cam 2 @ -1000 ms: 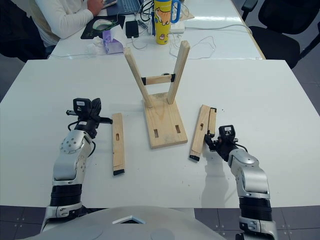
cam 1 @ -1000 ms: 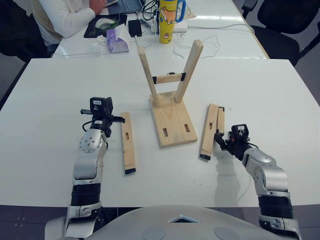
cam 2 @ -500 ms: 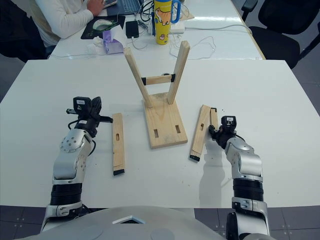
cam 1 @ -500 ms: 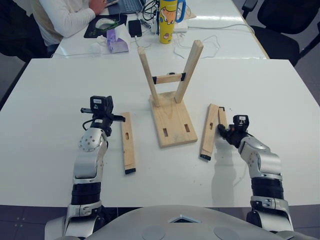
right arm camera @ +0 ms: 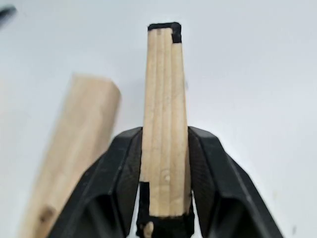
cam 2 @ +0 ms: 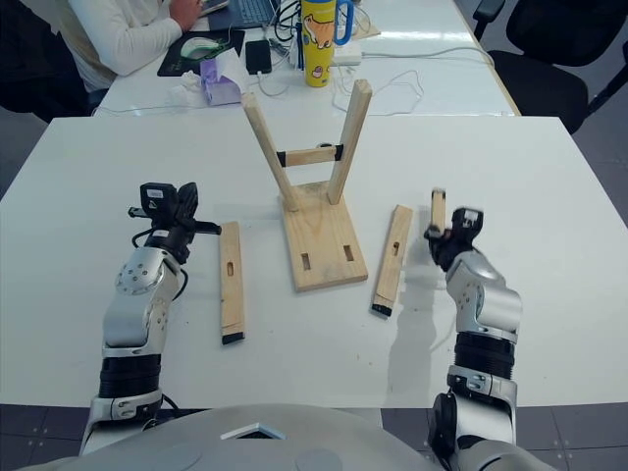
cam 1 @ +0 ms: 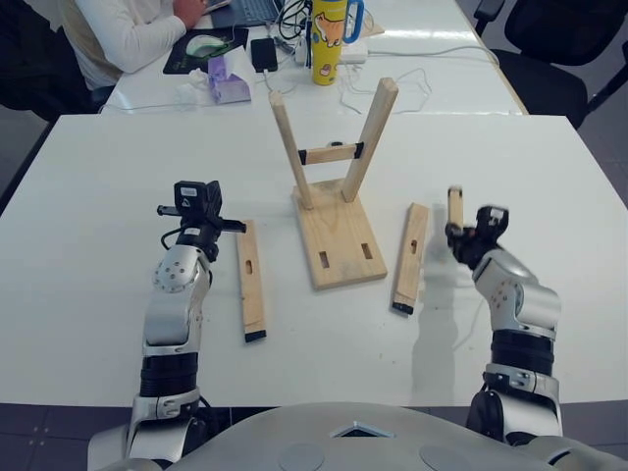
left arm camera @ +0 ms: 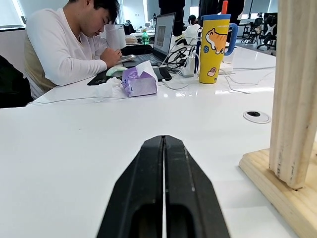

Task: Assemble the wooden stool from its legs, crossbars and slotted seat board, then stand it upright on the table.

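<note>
Right pincer [right arm camera: 165, 141] clamps short black-tipped wooden crossbar [right arm camera: 163, 84] | flat slotted leg [cam 1: 410, 253] just left of it | left pincer [left arm camera: 164, 141] closed

The seat board [cam 1: 339, 243] lies mid-table [cam 1: 98, 177], with two standing legs [cam 1: 292, 149] at its far end and a crossbar [cam 1: 332, 154] between them. A loose leg [cam 1: 251, 280] lies left of the board, with the left gripper [left arm camera: 164, 144] just left of it. A second leg [cam 1: 411, 256] lies right of the board, and beyond it the right gripper [cam 1: 459, 234] holds a loose crossbar [cam 1: 455, 206] roughly level between its fingers [right arm camera: 119, 163].
</note>
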